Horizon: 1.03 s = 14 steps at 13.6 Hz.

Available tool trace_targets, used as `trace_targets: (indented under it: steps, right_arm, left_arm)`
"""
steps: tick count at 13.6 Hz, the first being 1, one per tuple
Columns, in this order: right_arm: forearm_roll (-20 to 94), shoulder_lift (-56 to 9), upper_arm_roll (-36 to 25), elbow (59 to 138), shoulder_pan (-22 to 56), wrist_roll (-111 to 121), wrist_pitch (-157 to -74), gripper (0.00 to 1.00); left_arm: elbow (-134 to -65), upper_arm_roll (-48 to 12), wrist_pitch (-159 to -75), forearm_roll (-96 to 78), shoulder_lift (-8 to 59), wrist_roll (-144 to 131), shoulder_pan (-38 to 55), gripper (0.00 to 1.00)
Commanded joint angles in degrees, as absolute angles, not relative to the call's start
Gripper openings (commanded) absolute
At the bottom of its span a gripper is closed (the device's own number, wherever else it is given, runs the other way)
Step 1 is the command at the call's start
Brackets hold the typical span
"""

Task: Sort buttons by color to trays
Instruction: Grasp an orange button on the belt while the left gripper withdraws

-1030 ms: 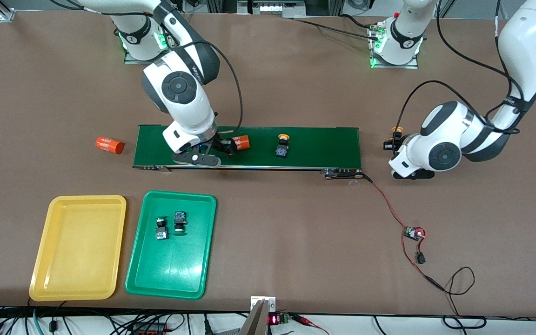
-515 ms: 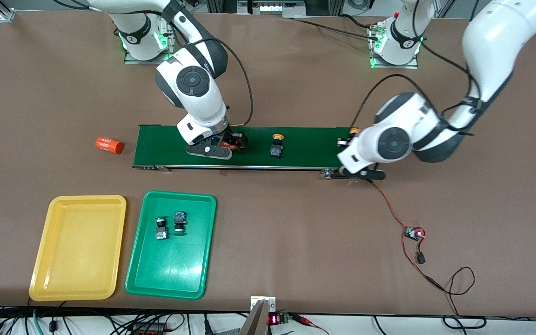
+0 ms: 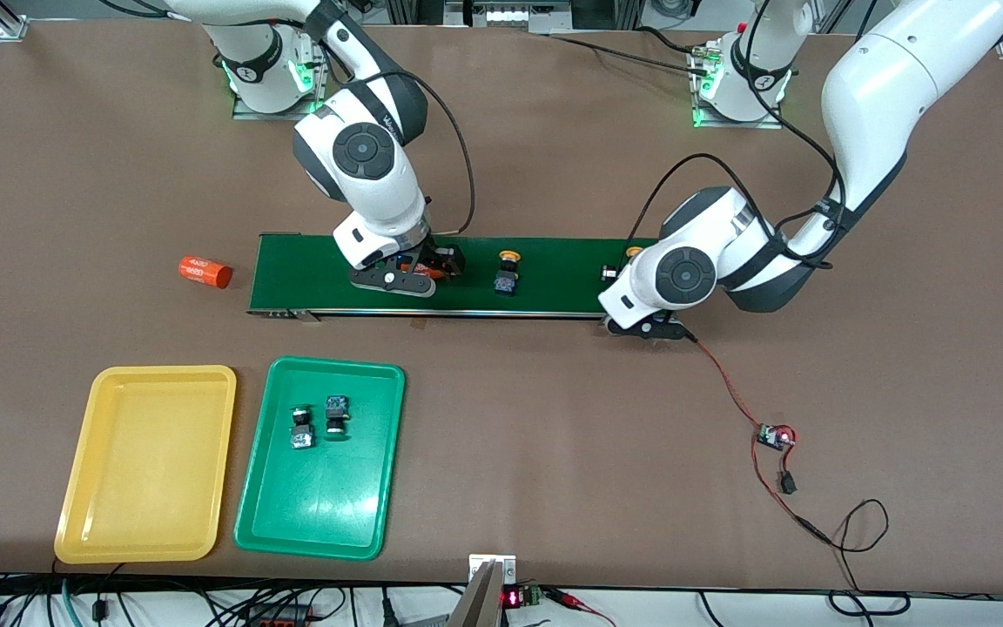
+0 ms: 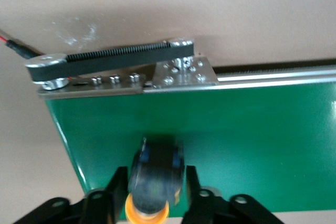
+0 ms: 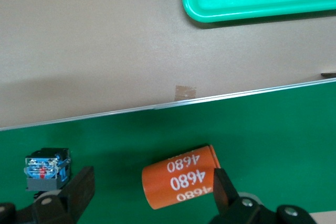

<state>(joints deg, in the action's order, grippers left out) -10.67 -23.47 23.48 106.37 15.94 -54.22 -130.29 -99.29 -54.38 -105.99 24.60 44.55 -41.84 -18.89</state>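
1. Left tool [image 4: 152,192] has swung in from off the belt's end over the last second and now sits low over the conveyor belt [image 3: 554,261] at the left arm's end, with a yellow-capped button [image 4: 156,174] between its fingers [image 4: 116,184].
2. Its fingers have just eased apart. In the left wrist view narrow gaps show on both sides of the button body, so we read this as a release onto the belt, not a grip. That view crops the cap, so we can't be fully sure contact is gone.
3. The second yellow button [image 3: 507,272] lies mid-belt and has drifted toward the right arm's end since a second ago, so we judge the belt is running.
4. Right tool [image 5: 152,192] has shifted along the belt and is now low over it, jaws spread wide around the orange cylinder [image 5: 179,178], which lies between the fingers, apparently not clamped. The mid-belt button shows just beside one finger in the right wrist view.
5. Another orange cylinder [image 3: 205,272] lies on the tabletop [image 3: 554,453] just off the belt at the right arm's end.
6. Green tray [image 3: 320,459] holds both green buttons [image 3: 317,422], side by side; that colour looks done. Yellow tray [image 3: 146,463] holds nothing.
7. Meaning for the task: both yellow buttons are now on the belt, heading toward the right arm. The right tool looks set on the mid-belt yellow button, and we guess it is letting the cylinder, a non-task item, pass before picking yellows.
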Motion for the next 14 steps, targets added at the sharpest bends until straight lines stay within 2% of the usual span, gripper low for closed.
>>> trace_targets:
  steps: [1, 2, 5, 6, 11, 12, 14]
  right_arm:
    - [-10.5, -23.0, 24.3, 107.8, 16.8, -58.1, -130.5, 1.00]
    - [-10.5, -23.0, 24.3, 107.8, 17.2, -59.7, -130.5, 1.00]
    - [-10.6, -23.6, 24.4, 107.8, 18.4, -64.1, -131.1, 1.00]
    - [-10.7, -24.0, 24.4, 107.6, 18.6, -65.0, -131.2, 1.00]
    - [-13.6, -26.7, 24.4, 107.4, 20.6, -63.8, -134.9, 1.00]
    - [-14.2, -27.3, 24.4, 107.3, 20.7, -62.2, -135.2, 1.00]
    - [-14.3, -28.0, 24.4, 107.2, 21.4, -62.1, -135.4, 1.00]
  left_arm:
    - [-96.2, -54.8, -104.5, 23.9, 42.3, -44.9, -18.8, 1.00]
    - [-93.8, -55.1, -101.4, 24.0, 41.1, -44.9, -18.7, 1.00]
    - [-80.8, -57.4, -86.3, 24.9, 40.3, -44.2, -18.3, 1.00]
    - [-78.2, -57.7, -84.0, 25.0, 39.8, -44.2, -18.3, 1.00]
    - [-75.7, -56.4, -83.5, 24.6, 33.4, -35.4, -20.1, 1.00]
    - [-74.5, -53.4, -83.5, 24.0, 30.5, -31.2, -19.3, 1.00]
    - [-74.1, -43.2, -83.7, 17.7, 25.3, -19.0, -17.0, 1.00]
